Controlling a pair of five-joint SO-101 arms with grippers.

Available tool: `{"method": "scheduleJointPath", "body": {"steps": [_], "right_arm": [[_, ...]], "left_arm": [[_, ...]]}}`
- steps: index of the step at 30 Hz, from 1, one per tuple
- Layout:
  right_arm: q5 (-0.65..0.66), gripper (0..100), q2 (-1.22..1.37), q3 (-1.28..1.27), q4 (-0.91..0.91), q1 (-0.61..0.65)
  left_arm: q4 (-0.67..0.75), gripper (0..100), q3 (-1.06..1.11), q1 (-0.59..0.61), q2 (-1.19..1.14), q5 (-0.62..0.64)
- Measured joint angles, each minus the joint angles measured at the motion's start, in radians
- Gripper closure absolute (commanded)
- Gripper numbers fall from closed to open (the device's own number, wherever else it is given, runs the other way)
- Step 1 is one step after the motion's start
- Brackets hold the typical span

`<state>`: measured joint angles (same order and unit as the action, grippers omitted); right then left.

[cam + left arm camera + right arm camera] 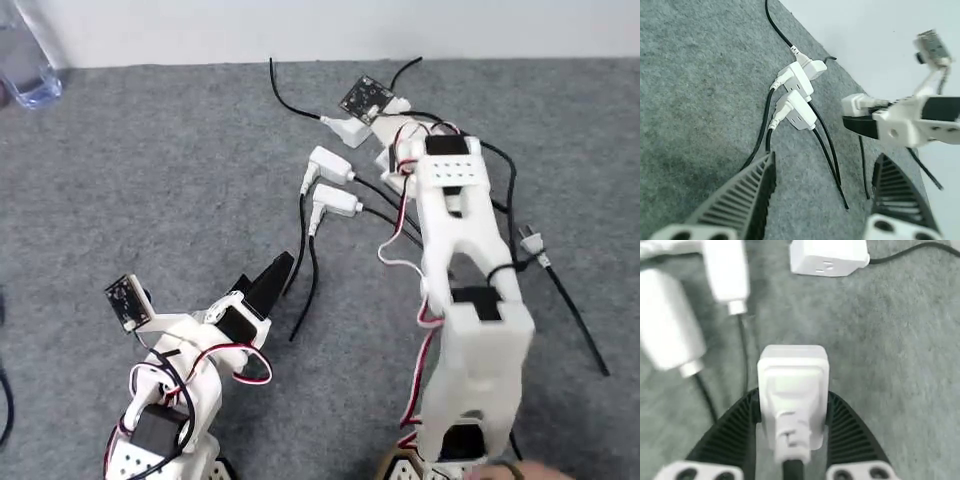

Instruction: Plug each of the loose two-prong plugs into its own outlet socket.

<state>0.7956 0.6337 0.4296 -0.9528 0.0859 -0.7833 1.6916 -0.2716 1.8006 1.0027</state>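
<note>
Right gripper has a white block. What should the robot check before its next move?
1. Right gripper shut on the white block: ok.
2. Which way the block's prongs or slots face: cannot tell.
3. White socket lying ahead, not touching the block: ok.
4. Left gripper open, holding nothing: ok.
5. Loose plug on the carpet plugged in: not ok.

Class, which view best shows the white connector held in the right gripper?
The right wrist view: the white connector sits centred between the right gripper's fingers, cable end towards the camera. The left wrist view shows it side-on and farther off. In the high view the arm mostly hides it.
</note>
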Motion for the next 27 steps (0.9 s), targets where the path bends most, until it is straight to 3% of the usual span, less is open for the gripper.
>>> {"method": "scheduleJointPath", "body": {"steps": [13, 16, 21, 27], "right_arm": [[-0.003, 97.6, 0.394, 0.480, 0.000, -0.005], [-0.003, 89.4, 0.451, 0.525, 0.000, -0.006], [-0.003, 61.8, 0.497, 0.548, 0.000, -0.003], [-0.003, 58.9, 0.497, 0.626, -0.144, 0.003]], "left_arm": [[0.000, 70, 0.000, 0.000, 0.000, 0.000], [0.000, 70, 0.000, 0.000, 0.000, 0.000], [0.000, 70, 0.000, 0.000, 0.000, 0.000], [0.000, 70, 0.000, 0.000, 0.000, 0.000]]}}
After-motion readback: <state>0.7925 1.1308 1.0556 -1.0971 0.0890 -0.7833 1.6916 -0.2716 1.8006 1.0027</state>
